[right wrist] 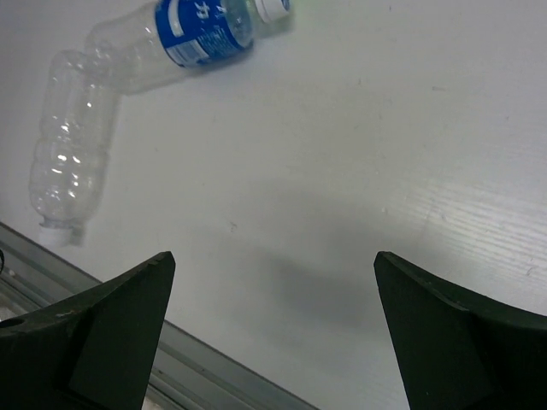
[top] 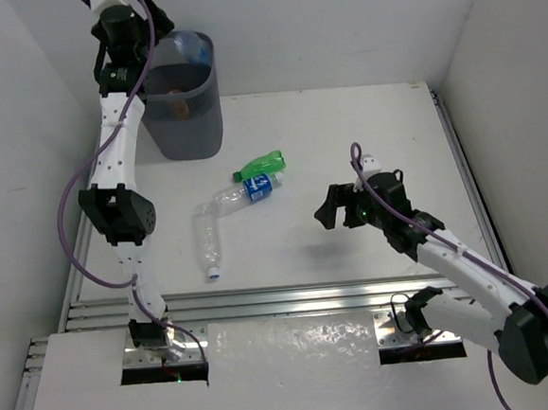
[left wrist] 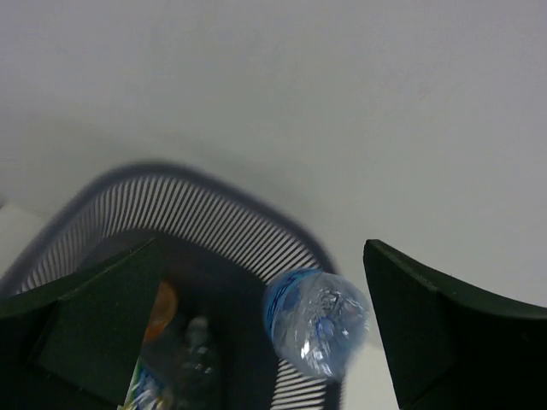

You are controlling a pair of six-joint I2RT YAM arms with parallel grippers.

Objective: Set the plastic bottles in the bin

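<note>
My left gripper (left wrist: 263,256) is open above the dark mesh bin (left wrist: 214,205). A clear bottle with a blue label (left wrist: 316,323) is loose between the jaws at the bin's rim, touching neither finger. An orange bottle (left wrist: 161,309) and a clear one (left wrist: 197,359) lie inside the bin. In the top view the bin (top: 187,126) stands at the far left. On the table lie a green bottle (top: 261,164), a blue-labelled clear bottle (top: 254,188) and a crushed clear bottle (top: 207,239). My right gripper (top: 336,205) is open and empty above the table, right of them.
White walls close in the table at the left, back and right. A metal rail (top: 291,299) runs along the near edge. In the right wrist view the blue-labelled bottle (right wrist: 201,30) and the crushed clear bottle (right wrist: 73,154) lie at the upper left.
</note>
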